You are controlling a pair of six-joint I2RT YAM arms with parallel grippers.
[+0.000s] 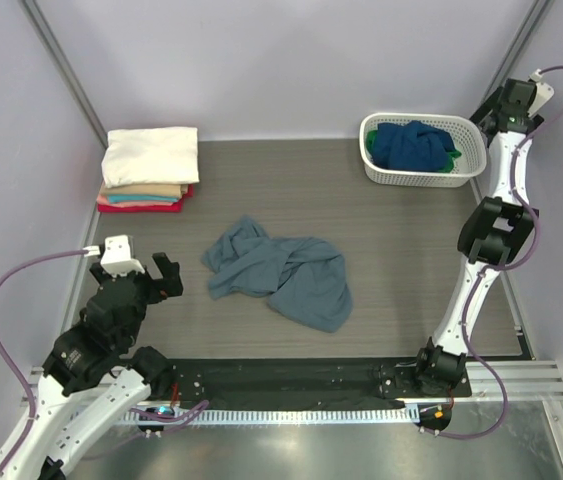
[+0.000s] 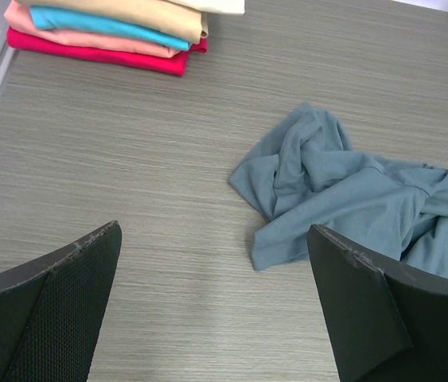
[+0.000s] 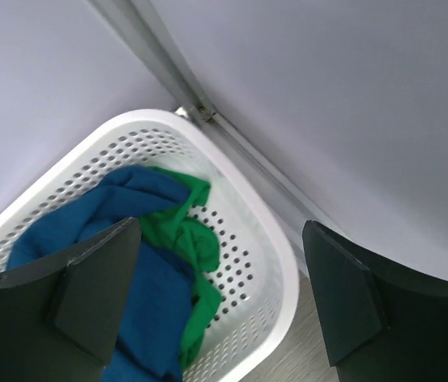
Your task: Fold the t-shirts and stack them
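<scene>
- The slate grey-blue t-shirt [image 1: 281,275] lies crumpled and unfolded near the middle of the counter [image 1: 391,250], one bunched end toward the far left and a broader flap toward the near right.
- The left arm [image 1: 101,330] hangs over the near-left part of the counter, its jaws spread wide and gripping nothing. The grey-blue shirt sits ahead of them and off to their right, apart from both fingers [image 2: 56,310]; from the left wrist, its nearest hem lies just inside the right finger's line.
- The right arm [image 1: 496,230] reaches up over the far-right corner, jaws spread and empty, held above the white lattice basket [image 1: 423,178].
- In that basket a dark blue t-shirt [image 3: 136,263] is heaped with a green t-shirt [image 3: 188,231] tucked against its side; from the right wrist both lie below the jaws, nearer the left finger than the right.
- A folded stack [image 1: 148,170] sits in the far-left corner, well apart from the loose shirt: cream on top, then tan, teal, a peach layer, and red at the bottom.
</scene>
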